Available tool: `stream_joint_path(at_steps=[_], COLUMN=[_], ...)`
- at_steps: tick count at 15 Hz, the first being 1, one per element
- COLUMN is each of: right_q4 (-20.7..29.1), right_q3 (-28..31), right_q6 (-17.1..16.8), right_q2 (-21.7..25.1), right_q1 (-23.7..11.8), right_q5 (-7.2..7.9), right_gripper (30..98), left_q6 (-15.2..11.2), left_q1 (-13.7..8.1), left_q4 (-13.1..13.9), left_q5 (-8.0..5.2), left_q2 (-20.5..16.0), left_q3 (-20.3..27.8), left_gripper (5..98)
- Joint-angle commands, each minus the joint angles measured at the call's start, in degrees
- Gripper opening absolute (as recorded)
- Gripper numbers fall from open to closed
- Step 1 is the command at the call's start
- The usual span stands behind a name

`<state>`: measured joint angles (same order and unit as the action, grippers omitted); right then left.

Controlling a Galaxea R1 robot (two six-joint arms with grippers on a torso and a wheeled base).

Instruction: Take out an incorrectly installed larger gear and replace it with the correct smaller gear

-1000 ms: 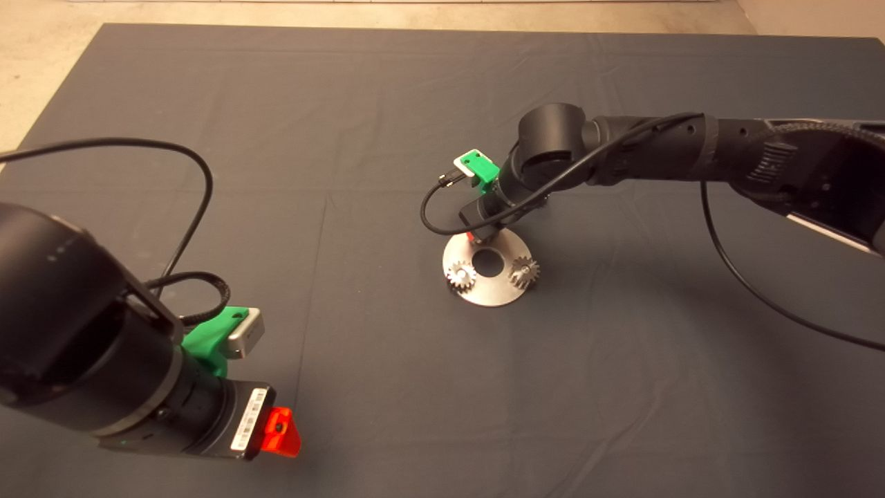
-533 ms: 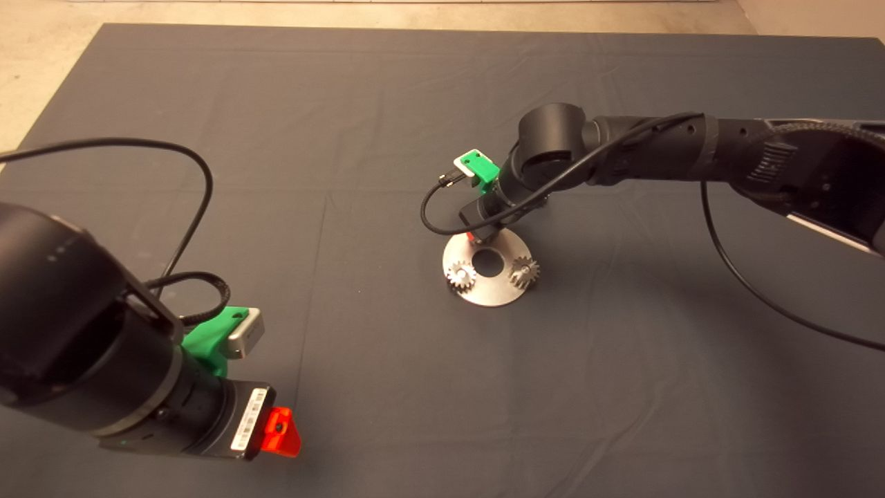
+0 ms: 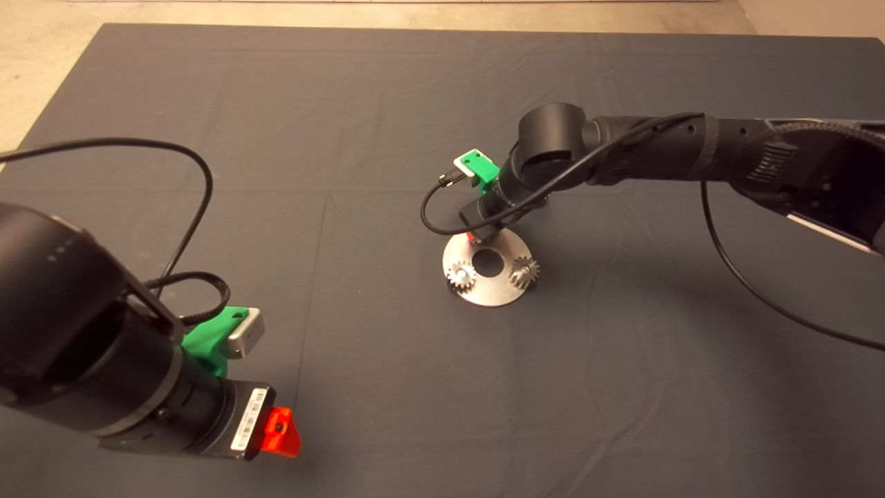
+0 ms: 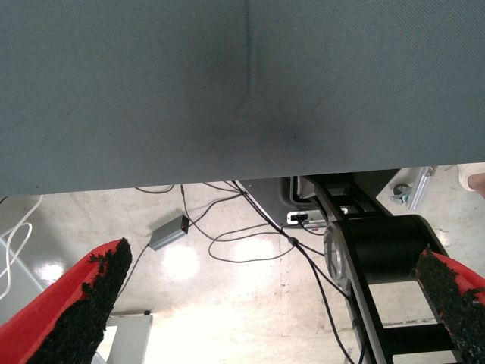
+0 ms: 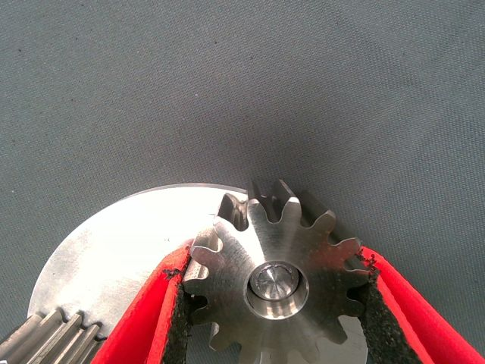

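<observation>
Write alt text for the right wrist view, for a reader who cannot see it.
The right gripper has its two red fingers closed on a shiny steel gear, black pads against its teeth, a pin showing in its centre hole. Under it lies a round metal plate on the dark mat, with another gear's teeth at the plate's edge.

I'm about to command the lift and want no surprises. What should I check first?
1. Right claw straddles the larger gear: ok.
2. Pads touch the teeth on both sides: ok.
3. Gear sits on its pin above the plate, so pull straight up: ok.
4. Two small gears are apart from the claw: ok.
5. The smaller gear is ready for the swap: cannot tell, it shows in no view.
6. Left claw is open at the lower left of the mat, away from the plate: ok.
</observation>
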<state>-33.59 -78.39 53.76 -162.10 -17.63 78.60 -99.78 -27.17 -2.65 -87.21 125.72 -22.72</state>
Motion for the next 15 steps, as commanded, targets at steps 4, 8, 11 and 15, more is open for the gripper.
stream_joint_path(at_steps=[4,8,11,15], right_q4=[-1.66,-1.39,-1.39,-1.13], right_q3=[1.32,1.91,3.69,5.96], right_q6=[0.2,0.29,0.64,0.73], right_q2=[-0.2,-0.14,0.15,0.59], right_q1=[-2.68,-4.85,-6.69,-8.92], right_q5=[0.58,0.52,0.58,0.71], right_gripper=[48.4,48.4,48.4,48.4], left_q6=[0.11,0.11,0.11,0.11], left_q1=[-0.43,-0.43,-0.43,-0.46], left_q4=[0.45,0.45,0.45,0.45], left_q5=[-0.15,-0.15,-0.15,-0.15], left_q2=[0.01,-0.05,-0.01,-0.07], left_q3=[0.58,0.67,0.59,0.58], left_gripper=[97.6,97.6,97.6,97.6])
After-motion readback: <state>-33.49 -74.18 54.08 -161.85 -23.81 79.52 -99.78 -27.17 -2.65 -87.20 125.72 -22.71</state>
